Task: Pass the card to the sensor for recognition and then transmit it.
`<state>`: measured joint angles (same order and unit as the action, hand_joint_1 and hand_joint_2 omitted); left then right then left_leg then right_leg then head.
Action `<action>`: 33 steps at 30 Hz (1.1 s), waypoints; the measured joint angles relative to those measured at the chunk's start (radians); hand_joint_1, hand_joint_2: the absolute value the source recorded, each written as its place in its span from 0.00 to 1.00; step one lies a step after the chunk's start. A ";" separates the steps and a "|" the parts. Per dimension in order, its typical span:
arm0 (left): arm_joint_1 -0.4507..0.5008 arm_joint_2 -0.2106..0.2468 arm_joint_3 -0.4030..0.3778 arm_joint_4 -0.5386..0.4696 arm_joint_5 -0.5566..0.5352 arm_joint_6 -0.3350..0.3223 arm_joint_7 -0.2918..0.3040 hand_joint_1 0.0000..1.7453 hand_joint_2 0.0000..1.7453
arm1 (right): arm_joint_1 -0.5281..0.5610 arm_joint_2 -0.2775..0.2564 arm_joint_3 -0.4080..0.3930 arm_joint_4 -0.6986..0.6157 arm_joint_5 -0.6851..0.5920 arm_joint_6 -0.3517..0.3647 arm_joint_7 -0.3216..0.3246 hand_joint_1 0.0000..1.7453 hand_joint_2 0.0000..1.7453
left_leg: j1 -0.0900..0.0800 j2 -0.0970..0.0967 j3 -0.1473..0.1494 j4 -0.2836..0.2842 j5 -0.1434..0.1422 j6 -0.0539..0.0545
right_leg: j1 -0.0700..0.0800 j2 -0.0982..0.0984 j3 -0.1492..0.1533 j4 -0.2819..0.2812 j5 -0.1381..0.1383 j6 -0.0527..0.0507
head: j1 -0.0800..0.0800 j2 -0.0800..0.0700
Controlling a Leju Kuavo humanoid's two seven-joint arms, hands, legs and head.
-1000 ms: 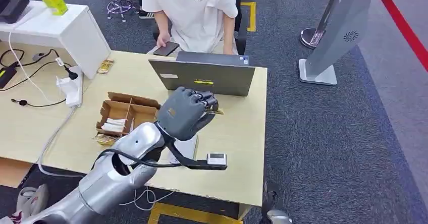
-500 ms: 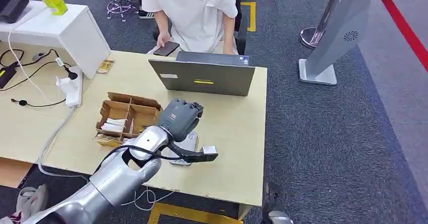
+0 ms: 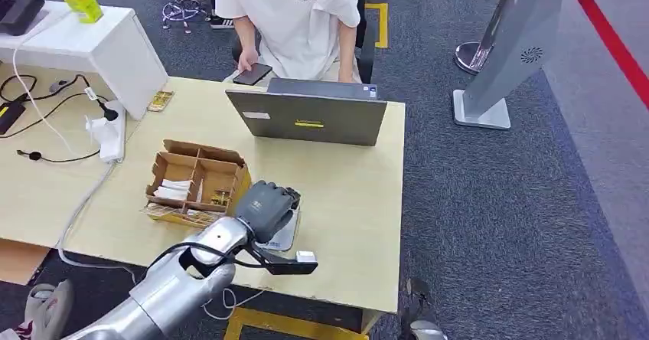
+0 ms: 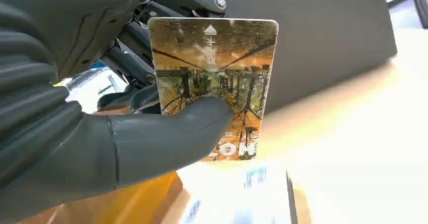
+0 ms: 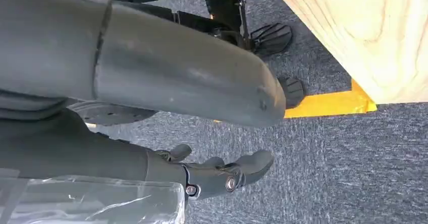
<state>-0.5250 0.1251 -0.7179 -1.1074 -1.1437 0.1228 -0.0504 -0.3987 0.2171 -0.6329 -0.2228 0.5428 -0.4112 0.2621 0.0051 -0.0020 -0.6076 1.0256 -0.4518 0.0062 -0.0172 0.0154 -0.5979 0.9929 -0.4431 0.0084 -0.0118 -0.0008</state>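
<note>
Since a second ago our left hand (image 3: 266, 209) has dropped from in front of the laptop toward the near side of the table, and it now sits low over the flat white-and-grey sensor pad (image 3: 284, 233), just right of the cardboard box. From the head view we see only the back of that hand, and the pad peeks out under it on its near right side.

Our left wrist view shows the grip plainly: the thick grey thumb (image 4: 166, 138) presses the orange-brown picture card with rounded corners (image 4: 217, 82) against the darker fingers behind it, so our left hand is clamped on the card. Its printed face is turned to the camera, with white lettering at the end nearest the table. A bright white surface with blue print lies blurred just past that end of the card; we cannot tell whether card and surface touch.

Our right hand (image 5: 151, 82) hangs beside the near edge of the pale wooden table (image 3: 360, 202), over the grey carpet, with its fingers apart and nothing in them.

Left of our left hand stands the brown cardboard box with six compartments (image 3: 197, 179), holding white slips and more cards. At the table's far side the grey laptop (image 3: 310, 114) stands open, and a person in a white T-shirt (image 3: 291, 18) sits behind it holding a dark phone (image 3: 252, 73).
</note>
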 joint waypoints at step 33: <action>-0.071 -0.084 0.000 -0.129 0.007 0.266 -0.017 1.00 1.00 | -0.003 -0.006 -0.009 0.000 0.047 0.000 0.023 0.00 0.00 | 0.000 -0.008 -0.002 0.000 0.002 0.001 | 0.000 -0.007 0.000 0.000 0.000 0.000 | 0.000 0.000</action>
<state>-0.5961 0.0408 -0.7179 -1.2360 -1.1364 0.3887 -0.0672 -0.4014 0.2113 -0.6420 -0.2224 0.5897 -0.4112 0.2853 0.0050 -0.0098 -0.6097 1.0259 -0.4501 0.0072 -0.0173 0.0080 -0.5974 0.9929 -0.4430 0.0088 -0.0118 -0.0008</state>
